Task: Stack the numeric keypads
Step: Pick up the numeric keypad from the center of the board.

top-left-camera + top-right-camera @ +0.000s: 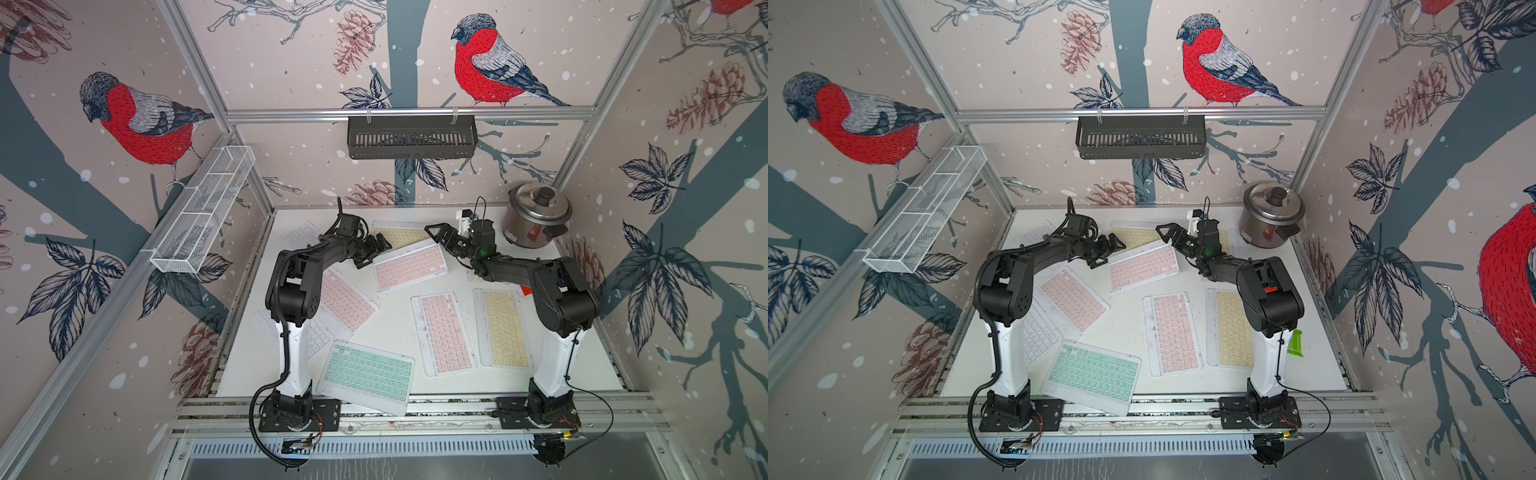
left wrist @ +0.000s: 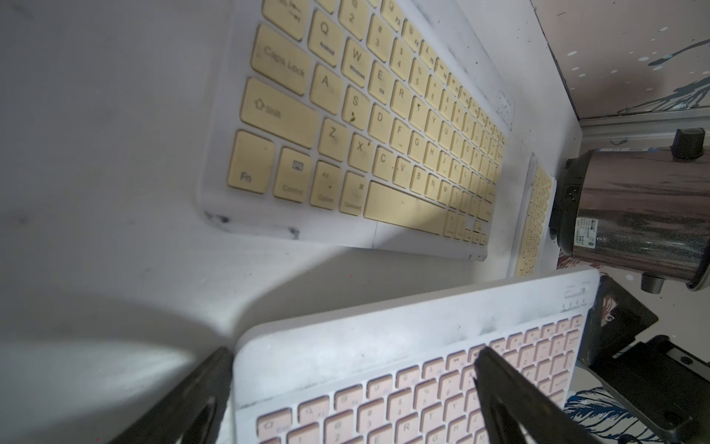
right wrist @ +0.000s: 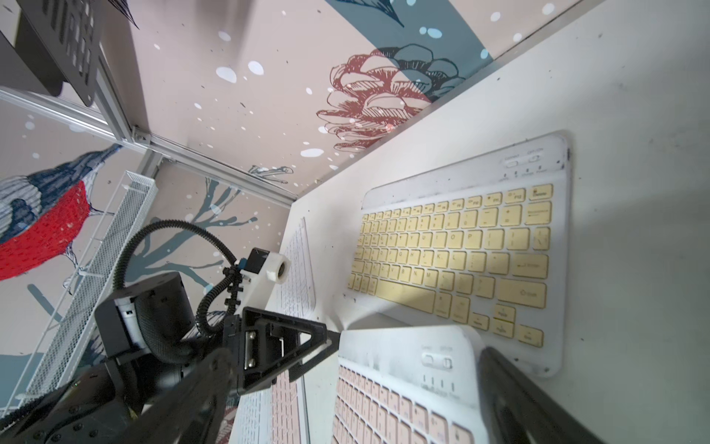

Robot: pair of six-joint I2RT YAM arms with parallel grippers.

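Several keyboards lie scattered flat on the white table [image 1: 395, 316]. A pink one [image 1: 410, 266] [image 1: 1143, 266] sits at the back middle, its far edge overlapping a yellow one [image 1: 397, 233] [image 2: 384, 127] [image 3: 453, 253]. My left gripper [image 1: 371, 252] [image 2: 351, 369] stands open at its left end, one finger past the corner and one over the keys [image 2: 403, 399]. The right gripper [image 1: 442, 241] [image 3: 353, 384] is open at the pink keyboard's [image 3: 403, 388] right end. Nearer lie pink [image 1: 345, 301] [image 1: 446, 332], yellow [image 1: 505, 328], mint [image 1: 368, 376] and white [image 1: 318, 336] keyboards.
A steel rice cooker [image 1: 536, 216] [image 2: 634, 207] stands in the back right corner. A small green packet [image 1: 1296, 343] lies by the right arm's base. A black basket [image 1: 411, 137] hangs on the back rail and a white mesh basket [image 1: 203, 208] on the left wall.
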